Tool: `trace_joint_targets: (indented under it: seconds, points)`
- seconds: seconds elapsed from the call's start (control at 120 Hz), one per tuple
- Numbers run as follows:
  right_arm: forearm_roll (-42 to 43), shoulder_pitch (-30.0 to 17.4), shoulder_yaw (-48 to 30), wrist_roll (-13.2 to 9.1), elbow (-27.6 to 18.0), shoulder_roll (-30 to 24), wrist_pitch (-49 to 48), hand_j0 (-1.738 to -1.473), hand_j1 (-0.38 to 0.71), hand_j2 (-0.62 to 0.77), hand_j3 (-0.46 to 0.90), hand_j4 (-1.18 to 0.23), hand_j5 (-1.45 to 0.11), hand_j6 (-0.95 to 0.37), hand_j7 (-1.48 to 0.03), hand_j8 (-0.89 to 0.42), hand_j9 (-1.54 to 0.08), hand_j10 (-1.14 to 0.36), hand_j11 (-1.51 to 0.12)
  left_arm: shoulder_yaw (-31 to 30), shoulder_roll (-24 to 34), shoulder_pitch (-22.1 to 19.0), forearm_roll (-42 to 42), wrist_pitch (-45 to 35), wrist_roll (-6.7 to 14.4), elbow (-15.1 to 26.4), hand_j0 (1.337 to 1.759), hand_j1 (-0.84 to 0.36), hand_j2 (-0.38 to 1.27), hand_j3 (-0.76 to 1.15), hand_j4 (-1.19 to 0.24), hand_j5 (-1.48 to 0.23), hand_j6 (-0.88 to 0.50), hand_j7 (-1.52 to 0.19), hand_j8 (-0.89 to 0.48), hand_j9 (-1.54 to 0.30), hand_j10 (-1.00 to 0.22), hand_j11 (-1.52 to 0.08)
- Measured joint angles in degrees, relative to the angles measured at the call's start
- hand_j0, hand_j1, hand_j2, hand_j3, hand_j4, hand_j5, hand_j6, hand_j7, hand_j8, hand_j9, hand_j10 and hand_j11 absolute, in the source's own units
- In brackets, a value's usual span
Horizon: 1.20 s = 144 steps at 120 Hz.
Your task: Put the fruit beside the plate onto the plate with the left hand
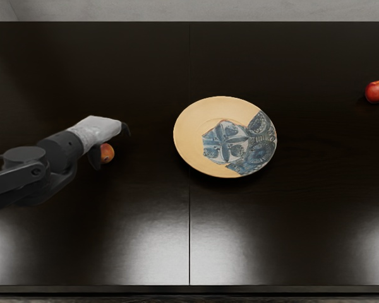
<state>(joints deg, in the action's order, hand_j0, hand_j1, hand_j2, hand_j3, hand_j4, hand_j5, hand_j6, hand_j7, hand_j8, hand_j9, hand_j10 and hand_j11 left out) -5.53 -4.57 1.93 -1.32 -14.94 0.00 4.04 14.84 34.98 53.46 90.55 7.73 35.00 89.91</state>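
Left hand point(100, 135) stretched in from the side, bent down right over the small red fruit point(107, 153). Fruit on the dark table point(145, 240), left of the plate point(196, 120), not touching it. Cannot tell whether held or not.

Simulated tabletop setting, dark glossy table point(114, 240), pale wall strip point(202, 9) behind

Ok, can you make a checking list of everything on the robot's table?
Surface: dark shiny table, seam down the middle.
Job's things: yellow plate with blue pattern, no fruit on it; small fruit left of it, apart.
Clutter: red fruit near the far right edge.
Hands: left hand over the small fruit, partly hiding it, grip unclear; right hand not in view.
Cables: nothing seen.
Surroundings: pale strip beyond the table.
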Motion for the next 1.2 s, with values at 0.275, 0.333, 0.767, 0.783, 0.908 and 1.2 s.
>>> trace_joint_targets:
  seconds: [0.275,0.333,0.767,0.783,0.908,1.2]
  points:
    - [0.0,0.0,0.0,-0.02,0.0,0.0,0.0,-1.658,-0.31,-0.01,0.0,-0.03,-0.04,-0.03,-0.04,-0.03,-0.04,-0.03,-0.04,-1.75,-0.08,-0.11,0.95,-0.19,0.0,-1.02,1.658,-0.11,0.08,0.0,-0.39,-0.5,-0.39,-0.5,-0.39,-0.5,-0.39,-0.5]
    - [0.0,0.0,0.0,-0.04,0.0,0.0,0.0,-1.658,-0.31,-0.01,0.0,-0.03,-0.04,-0.03,-0.04,-0.03,-0.04,-0.03,-0.04,-2.05,-0.78,0.16,1.05,-0.12,0.0,-1.68,1.658,-0.12,0.08,0.0,-0.4,-0.51,-0.4,-0.51,-0.4,-0.51,-0.4,-0.51]
    - [0.0,0.0,0.0,-0.03,0.0,0.0,0.0,-1.658,-0.31,-0.01,0.0,-0.03,-0.04,-0.03,-0.04,-0.03,-0.04,-0.03,-0.04,-4.91,-4.13,1.95,1.09,0.46,0.0,-7.84,1.658,-0.15,0.09,0.0,-0.42,-0.54,-0.42,-0.54,-0.42,-0.54,-0.42,-0.54]
    - [0.0,0.0,0.0,-0.02,0.0,0.0,0.0,-1.658,-0.31,-0.01,0.0,-0.03,-0.04,-0.03,-0.04,-0.03,-0.04,-0.03,-0.04,-4.96,-4.13,1.92,1.09,0.44,0.0,-7.84,1.658,-0.16,0.09,0.01,-0.43,-0.55,-0.42,-0.54,-0.43,-0.55,-0.43,-0.55]
    - [0.0,0.0,0.0,-0.02,0.0,0.0,0.0,-1.658,-0.31,-0.01,0.0,-0.03,-0.04,-0.03,-0.04,-0.03,-0.04,-0.03,-0.04,-5.67,-4.13,2.09,1.33,0.38,0.04,-7.72,1.659,-0.25,0.14,0.24,-0.44,-0.65,-0.31,-0.69,-0.52,-0.67,-0.52,-0.67]
    - [0.0,0.0,0.0,-0.07,0.0,0.0,0.0,-1.658,-0.31,-0.01,0.0,-0.03,-0.04,-0.03,-0.04,-0.03,-0.04,-0.03,-0.04,-6.02,-4.13,2.1,1.78,0.61,0.35,-7.18,1.671,-0.37,0.31,0.28,-0.34,-0.81,-0.25,-0.77,-0.43,-0.91,-0.69,-0.91]
